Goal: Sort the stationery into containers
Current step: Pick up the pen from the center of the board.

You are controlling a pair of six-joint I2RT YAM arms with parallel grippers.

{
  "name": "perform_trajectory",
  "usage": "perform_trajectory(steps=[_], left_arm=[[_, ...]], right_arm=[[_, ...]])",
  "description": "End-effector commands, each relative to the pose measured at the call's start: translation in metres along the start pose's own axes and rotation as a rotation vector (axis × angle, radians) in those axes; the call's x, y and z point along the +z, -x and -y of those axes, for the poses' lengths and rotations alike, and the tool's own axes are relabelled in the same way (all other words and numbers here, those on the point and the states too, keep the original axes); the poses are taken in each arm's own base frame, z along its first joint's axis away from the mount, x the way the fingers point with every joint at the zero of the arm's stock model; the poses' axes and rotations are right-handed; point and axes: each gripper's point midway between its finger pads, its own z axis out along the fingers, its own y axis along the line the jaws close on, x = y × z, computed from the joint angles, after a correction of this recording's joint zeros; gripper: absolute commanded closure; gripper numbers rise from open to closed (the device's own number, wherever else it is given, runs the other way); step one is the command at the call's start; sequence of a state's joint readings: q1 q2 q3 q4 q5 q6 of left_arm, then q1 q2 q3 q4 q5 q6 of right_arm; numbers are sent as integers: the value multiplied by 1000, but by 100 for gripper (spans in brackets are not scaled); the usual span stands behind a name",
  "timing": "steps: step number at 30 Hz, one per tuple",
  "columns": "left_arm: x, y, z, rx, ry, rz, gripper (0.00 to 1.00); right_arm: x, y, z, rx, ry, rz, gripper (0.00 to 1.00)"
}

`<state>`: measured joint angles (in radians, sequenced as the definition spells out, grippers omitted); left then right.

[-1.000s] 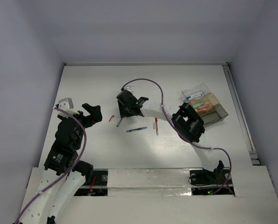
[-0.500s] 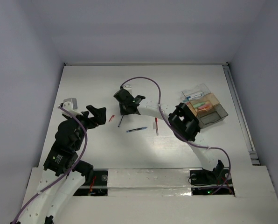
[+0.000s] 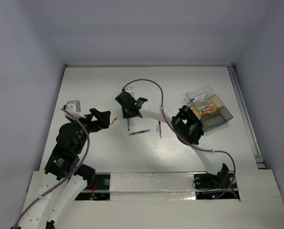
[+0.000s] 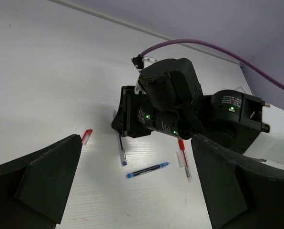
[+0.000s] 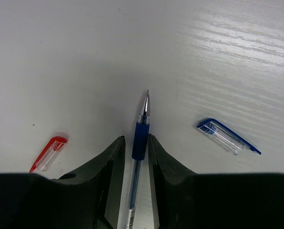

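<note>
The right gripper [image 5: 135, 140] is closing, its 2 jaws narrow, around the uncapped clear-barrelled blue pen [image 5: 141, 131] at its rubber grip at mid-table, likely for a balanced carry to the far-right translucent plastic containers [image 3: 209, 110]; the left gripper [image 3: 101, 119] gapes wide, empty.

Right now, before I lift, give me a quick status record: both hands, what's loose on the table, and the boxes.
right hand: closing around uncapped blue pen, tip pointing forward
left hand: open, empty, near small red translucent cap
loose on white table: red cap, clear blue-edged cap, slim dark blue pen, red pen
joined plastic boxes: far right, a few items inside
</note>
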<state>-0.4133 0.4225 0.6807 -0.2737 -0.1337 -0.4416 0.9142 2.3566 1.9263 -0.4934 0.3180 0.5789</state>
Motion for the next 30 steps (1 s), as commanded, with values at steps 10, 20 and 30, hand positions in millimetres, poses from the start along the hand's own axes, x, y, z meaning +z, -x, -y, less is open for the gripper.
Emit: perform_trajectory(steps=[10,20,30], left_arm=[[0,15,12,40,-50,37,1],[8,3,21,55,-103,-12,1],[5,-31,68,-50,-376,-159,20]], right_arm=[[5,-15,-5,-28,-21,-50,95],[-64,95,-32,123,187,316,100],[-205,123,-26,254,529,564,100]])
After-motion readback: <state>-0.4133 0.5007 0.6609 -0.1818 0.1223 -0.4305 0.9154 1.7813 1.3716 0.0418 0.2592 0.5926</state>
